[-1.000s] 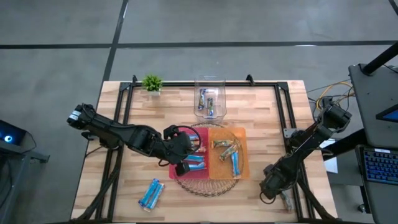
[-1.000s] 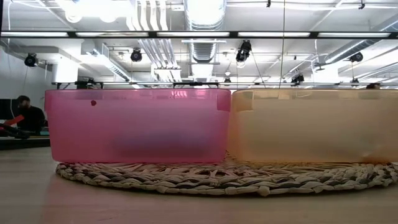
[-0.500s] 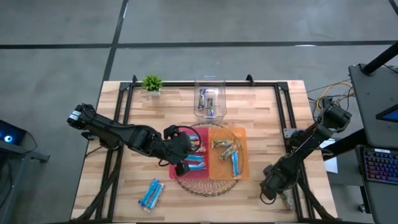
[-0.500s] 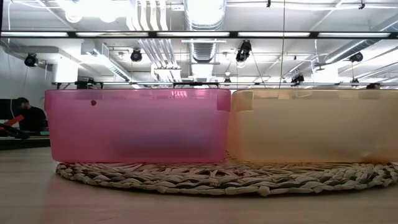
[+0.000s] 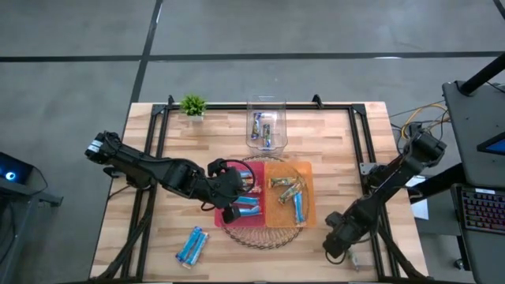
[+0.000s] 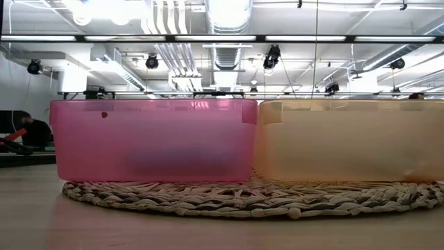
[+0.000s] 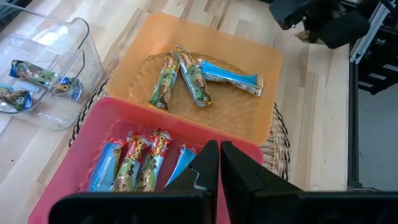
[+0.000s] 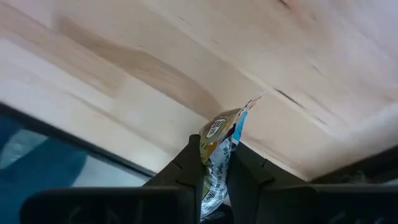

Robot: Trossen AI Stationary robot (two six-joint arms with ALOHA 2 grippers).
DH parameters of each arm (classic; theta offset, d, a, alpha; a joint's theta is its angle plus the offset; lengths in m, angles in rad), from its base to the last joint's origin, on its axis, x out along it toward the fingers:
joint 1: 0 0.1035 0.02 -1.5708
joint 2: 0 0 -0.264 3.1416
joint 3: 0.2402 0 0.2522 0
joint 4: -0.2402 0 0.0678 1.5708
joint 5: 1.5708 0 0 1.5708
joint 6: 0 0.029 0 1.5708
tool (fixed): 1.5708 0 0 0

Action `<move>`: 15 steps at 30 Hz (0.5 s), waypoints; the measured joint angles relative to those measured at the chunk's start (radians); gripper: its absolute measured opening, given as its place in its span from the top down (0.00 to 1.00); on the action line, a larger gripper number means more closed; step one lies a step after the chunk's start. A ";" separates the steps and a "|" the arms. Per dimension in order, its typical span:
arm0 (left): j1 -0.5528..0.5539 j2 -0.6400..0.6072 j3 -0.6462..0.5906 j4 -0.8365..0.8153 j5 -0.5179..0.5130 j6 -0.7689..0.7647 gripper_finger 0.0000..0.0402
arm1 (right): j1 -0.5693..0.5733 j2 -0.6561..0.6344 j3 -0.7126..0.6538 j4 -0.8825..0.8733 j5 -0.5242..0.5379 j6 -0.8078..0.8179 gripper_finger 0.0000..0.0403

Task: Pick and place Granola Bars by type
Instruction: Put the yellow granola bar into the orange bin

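Note:
My left gripper hangs shut over the near side of the pink bin; in the left wrist view its fingers are closed together above several granola bars lying in that bin. The orange bin holds three bars. My right gripper is near the table's right near corner, pointing down at the wood, shut on a granola bar. Two light blue bars lie flat on the table near its near edge. The low view shows no gripper. My right gripper pinches a granola bar with a green, yellow and blue wrapper between its two fingers. The bar lies along the fingers, and its crimped free end sticks out past the fingertips toward the tabletop. Whether that end touches the wood, I cannot tell.
Both bins sit side by side on a round woven mat. A clear container with a few bars stands toward the far edge, and a small green plant is at the far left. A black frame borders the table.
My right gripper has shifted a little toward the table's left and near edge, and has closed on its bar. The left arm and the bars in the bins have kept still.

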 joint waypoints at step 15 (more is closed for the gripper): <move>0.004 0.000 0.000 0.000 0.000 -0.007 1.00 | -0.217 -0.140 0.050 -0.023 0.190 -0.209 0.89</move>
